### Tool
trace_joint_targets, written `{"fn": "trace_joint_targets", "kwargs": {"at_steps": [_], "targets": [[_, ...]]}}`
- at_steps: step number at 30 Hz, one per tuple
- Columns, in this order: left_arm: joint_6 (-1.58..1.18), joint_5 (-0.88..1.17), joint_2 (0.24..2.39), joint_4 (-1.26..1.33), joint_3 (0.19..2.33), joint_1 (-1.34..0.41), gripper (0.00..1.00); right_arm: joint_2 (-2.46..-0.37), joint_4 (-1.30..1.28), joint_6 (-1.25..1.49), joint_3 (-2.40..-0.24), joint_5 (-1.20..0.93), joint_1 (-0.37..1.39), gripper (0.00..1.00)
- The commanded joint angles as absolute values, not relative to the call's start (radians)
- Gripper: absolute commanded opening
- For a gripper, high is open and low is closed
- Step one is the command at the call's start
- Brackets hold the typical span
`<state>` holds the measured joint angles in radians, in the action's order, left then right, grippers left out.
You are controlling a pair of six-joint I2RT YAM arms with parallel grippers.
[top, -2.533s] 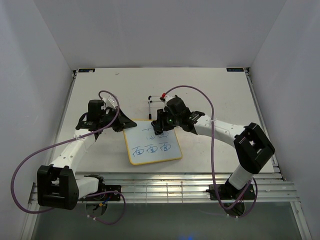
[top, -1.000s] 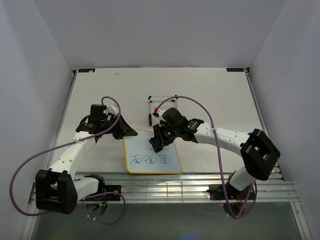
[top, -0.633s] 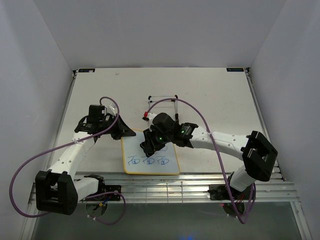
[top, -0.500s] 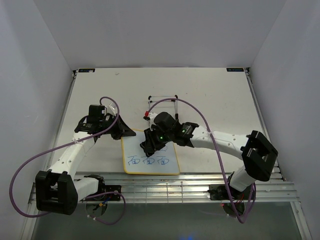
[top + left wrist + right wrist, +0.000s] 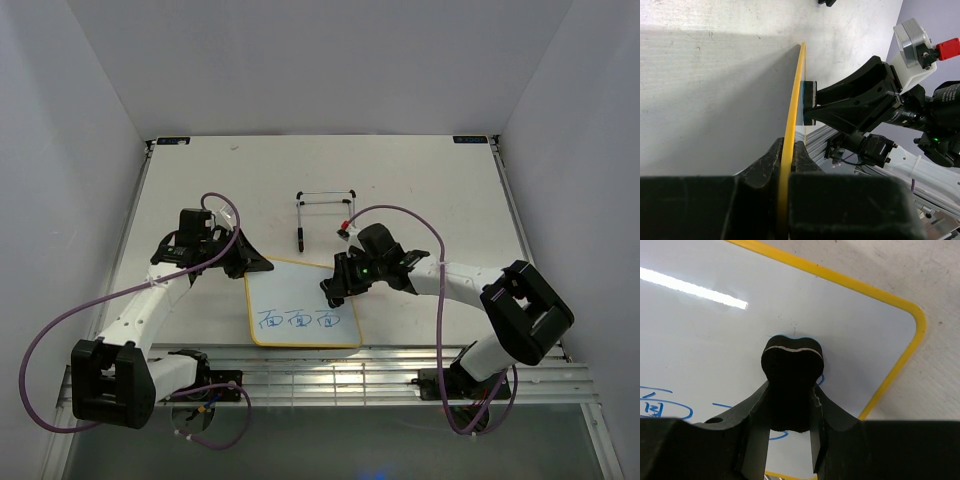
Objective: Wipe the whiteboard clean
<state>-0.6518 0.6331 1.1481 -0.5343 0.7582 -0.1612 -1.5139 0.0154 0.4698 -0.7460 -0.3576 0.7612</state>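
The whiteboard (image 5: 295,295) is held tilted near the table's front edge, white with a yellow frame (image 5: 900,360). A row of blue marks (image 5: 295,321) runs along its near part; its far part is mostly white. My left gripper (image 5: 255,266) is shut on the board's far left frame edge (image 5: 790,130). My right gripper (image 5: 335,290) is shut on the black eraser (image 5: 792,377), pressed on the board's right part. The eraser also shows in the left wrist view (image 5: 808,100), touching the board.
A thin silver metal stand (image 5: 325,208) stands behind the board, mid-table. The metal rail (image 5: 330,375) runs along the table's front edge just below the board. White walls enclose the table on three sides.
The right gripper swept the eraser from the board's middle to its right part. Most of the marks in the far row are gone. The board shifted slightly; the left gripper kept hold.
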Motion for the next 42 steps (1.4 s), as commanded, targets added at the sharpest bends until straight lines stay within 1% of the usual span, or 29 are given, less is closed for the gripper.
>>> {"fn": "trace_joint_targets", "kwargs": {"at_steps": [1,3,5,8,10,12,17,22,23,26,30,31,34,35,38,42], "targets": [[-0.428,0.236,1.160,-0.511,0.732,-0.169,0.00,-1.574,-0.107,0.380,-0.707,-0.279,0.759,0.22],[-0.428,0.239,1.163,-0.509,0.733,-0.169,0.00,-1.560,-0.103,0.388,-0.725,-0.305,0.764,0.20],[-0.428,0.242,1.167,-0.509,0.735,-0.169,0.00,-1.530,-0.092,0.399,-0.761,-0.360,0.773,0.20],[-0.426,0.247,1.170,-0.508,0.735,-0.169,0.00,-1.497,-0.086,0.425,-0.856,-0.364,0.847,0.20],[-0.428,0.245,1.169,-0.506,0.735,-0.169,0.00,-1.505,-0.089,0.443,-0.920,-0.353,0.928,0.19],[-0.429,0.242,1.169,-0.506,0.735,-0.169,0.00,-1.529,-0.095,0.454,-1.021,-0.330,0.998,0.15],[-0.431,0.238,1.164,-0.508,0.733,-0.169,0.00,-1.692,-0.173,0.451,-1.250,-0.275,1.086,0.15],[-0.431,0.232,1.155,-0.508,0.732,-0.169,0.00,-1.785,-0.235,0.445,-1.333,-0.241,1.121,0.15],[-0.431,0.232,1.155,-0.508,0.732,-0.169,0.00,-1.787,-0.245,0.440,-1.328,-0.203,1.120,0.15],[-0.430,0.235,1.152,-0.506,0.732,-0.170,0.00,-1.778,-0.250,0.440,-1.272,-0.196,1.059,0.15],[-0.429,0.238,1.149,-0.508,0.732,-0.169,0.00,-1.741,-0.252,0.434,-1.138,-0.166,0.964,0.15],[-0.428,0.236,1.147,-0.506,0.732,-0.169,0.00,-1.723,-0.252,0.428,-1.077,-0.164,0.944,0.15],[-0.430,0.235,1.146,-0.508,0.732,-0.169,0.00,-1.691,-0.229,0.403,-0.981,-0.175,0.871,0.15],[-0.430,0.236,1.146,-0.506,0.732,-0.169,0.00,-1.686,-0.218,0.400,-0.918,-0.190,0.839,0.15],[-0.428,0.238,1.149,-0.508,0.733,-0.170,0.00,-1.672,-0.161,0.380,-0.812,-0.212,0.801,0.15],[-0.430,0.232,1.144,-0.508,0.732,-0.170,0.00,-1.667,-0.123,0.364,-0.726,-0.221,0.736,0.14]]}}
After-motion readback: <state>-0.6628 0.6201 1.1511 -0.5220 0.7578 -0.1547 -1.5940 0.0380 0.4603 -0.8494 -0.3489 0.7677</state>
